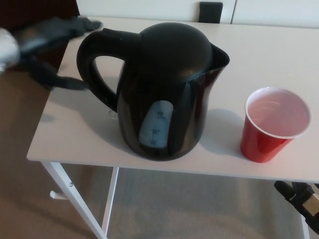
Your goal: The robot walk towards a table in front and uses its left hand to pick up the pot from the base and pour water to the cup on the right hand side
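Observation:
A black kettle (167, 92) stands upright on the white table (75, 129), with its handle (94, 59) to the left and its spout toward the cup. No base shows under it. A red cup (273, 124) with a pale inside stands to its right, a small gap away. My left hand (50, 47) is blurred at the table's left edge. It is open, fingers spread, just left of the handle and not touching it. Only a black bit of my right hand (297, 196) shows below the table's front right edge.
A black object (211, 11) stands against the white wall behind the table. White table legs (75, 191) go down to a beige carpet. A dark brown surface lies left of the table.

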You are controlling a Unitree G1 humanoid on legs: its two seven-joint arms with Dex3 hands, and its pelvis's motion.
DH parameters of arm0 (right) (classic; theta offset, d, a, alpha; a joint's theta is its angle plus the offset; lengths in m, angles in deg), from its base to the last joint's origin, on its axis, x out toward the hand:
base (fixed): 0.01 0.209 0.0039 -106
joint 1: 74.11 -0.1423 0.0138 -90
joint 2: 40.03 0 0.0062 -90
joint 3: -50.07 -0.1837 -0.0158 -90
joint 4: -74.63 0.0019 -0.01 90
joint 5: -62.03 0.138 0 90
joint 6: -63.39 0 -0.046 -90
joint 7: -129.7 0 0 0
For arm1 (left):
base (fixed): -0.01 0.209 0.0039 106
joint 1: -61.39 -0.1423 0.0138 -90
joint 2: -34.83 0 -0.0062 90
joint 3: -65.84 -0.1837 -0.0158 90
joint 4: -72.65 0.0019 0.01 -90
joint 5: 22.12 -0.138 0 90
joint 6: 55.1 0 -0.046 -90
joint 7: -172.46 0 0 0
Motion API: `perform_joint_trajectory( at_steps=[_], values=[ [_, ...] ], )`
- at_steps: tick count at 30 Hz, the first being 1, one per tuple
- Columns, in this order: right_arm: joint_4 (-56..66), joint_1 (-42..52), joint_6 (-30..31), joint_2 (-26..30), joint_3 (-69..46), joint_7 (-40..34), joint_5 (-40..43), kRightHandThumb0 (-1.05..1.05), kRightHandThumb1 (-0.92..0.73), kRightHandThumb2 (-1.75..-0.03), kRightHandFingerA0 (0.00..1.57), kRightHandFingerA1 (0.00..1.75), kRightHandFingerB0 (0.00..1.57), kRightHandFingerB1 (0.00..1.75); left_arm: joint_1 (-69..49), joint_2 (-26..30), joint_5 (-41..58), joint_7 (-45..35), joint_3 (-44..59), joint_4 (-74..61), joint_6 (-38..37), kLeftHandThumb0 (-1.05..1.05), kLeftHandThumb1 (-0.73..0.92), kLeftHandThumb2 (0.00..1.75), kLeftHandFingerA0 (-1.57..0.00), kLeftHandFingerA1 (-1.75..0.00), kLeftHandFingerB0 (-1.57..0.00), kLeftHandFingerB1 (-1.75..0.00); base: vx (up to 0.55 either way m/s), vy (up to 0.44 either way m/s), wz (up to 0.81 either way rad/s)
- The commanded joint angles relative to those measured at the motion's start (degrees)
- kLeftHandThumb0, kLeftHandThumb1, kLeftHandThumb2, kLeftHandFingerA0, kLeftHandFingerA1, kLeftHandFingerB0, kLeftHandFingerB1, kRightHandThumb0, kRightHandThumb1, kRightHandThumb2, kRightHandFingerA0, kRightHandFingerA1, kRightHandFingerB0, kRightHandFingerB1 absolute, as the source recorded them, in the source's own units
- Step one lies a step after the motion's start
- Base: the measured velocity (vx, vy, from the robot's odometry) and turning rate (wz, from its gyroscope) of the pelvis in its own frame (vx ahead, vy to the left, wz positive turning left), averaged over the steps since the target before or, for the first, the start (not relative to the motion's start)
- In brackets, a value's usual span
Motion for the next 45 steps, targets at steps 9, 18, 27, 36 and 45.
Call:
perform_joint_trajectory(
  at_steps=[9,18,27,36,45],
  values=[
    [0.12,-1.20,-3.90,0.33,1.32,2.75,-0.53,-0.34,-0.57,-0.57,0.58,0.61,0.28,0.58,-7.83,10.47,12.61,-5.42,23.82,12.72,-7.53,-0.96,0.57,0.60,0.00,0.00,0.00,0.00,0.00,0.000,0.00],
    [-1.29,4.22,-5.70,0.04,2.18,3.25,-2.32,-0.28,-0.59,-0.57,0.54,0.61,0.25,0.53,-45.69,-2.97,21.97,2.22,45.36,1.98,-11.09,-0.32,0.46,0.98,-0.01,-0.48,0.00,-0.47,0.00,0.000,0.02],
    [-8.30,7.41,-9.82,1.64,2.80,2.34,-5.34,-0.27,-0.59,-0.57,0.57,0.63,0.26,0.51,-55.84,-14.71,16.27,13.00,44.56,15.54,-11.25,-0.50,0.69,0.71,-0.14,-0.35,-0.14,-0.34,0.00,0.000,0.00],
    [-15.79,7.13,-13.16,3.68,3.27,2.57,-7.12,-0.24,-0.61,-0.58,0.53,0.59,0.31,0.54,-54.68,-14.81,9.33,21.32,37.70,29.06,-14.39,-0.49,0.71,0.62,-0.30,-0.34,-0.25,-0.32,0.00,0.000,0.00],
    [-17.65,6.66,-14.74,4.48,3.81,4.02,-6.99,-0.25,-0.61,-0.58,0.52,0.58,0.28,0.51,-56.81,-13.71,6.07,24.62,30.92,28.13,-15.91,-0.51,0.72,0.62,-0.30,-0.34,-0.24,-0.30,0.00,0.000,0.00]
  ],
)
